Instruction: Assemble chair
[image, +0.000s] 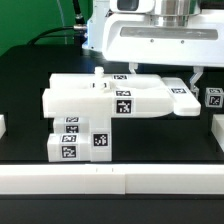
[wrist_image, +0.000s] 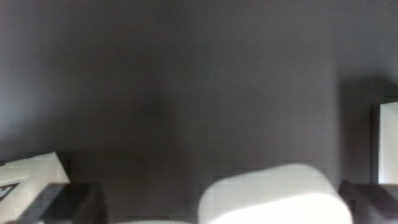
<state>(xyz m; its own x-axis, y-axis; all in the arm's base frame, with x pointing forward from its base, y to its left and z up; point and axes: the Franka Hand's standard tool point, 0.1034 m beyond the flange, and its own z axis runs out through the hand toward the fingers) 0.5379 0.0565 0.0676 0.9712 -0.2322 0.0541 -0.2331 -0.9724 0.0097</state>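
The chair (image: 105, 100) stands mid-table as one blocky white piece with black-and-white tags: a wide slab on top and stacked blocks (image: 80, 140) under its left end. A small tagged cube (image: 213, 97) lies loose at the exterior view's right. My gripper (image: 163, 74) hangs just behind the slab's right half, its white body above it and a pale finger (image: 197, 76) showing beside the slab. It is open with nothing held. The blurred wrist view is mostly dark table, with a rounded white shape (wrist_image: 267, 197) close to the gripper (wrist_image: 222, 208) and a tagged white part (wrist_image: 27, 178) at one corner.
A long white rail (image: 110, 180) runs along the table's front. White pieces show at the exterior view's left edge (image: 2, 125) and right edge (image: 215, 130). Another white edge (wrist_image: 386, 140) shows in the wrist view. A green wall stands behind.
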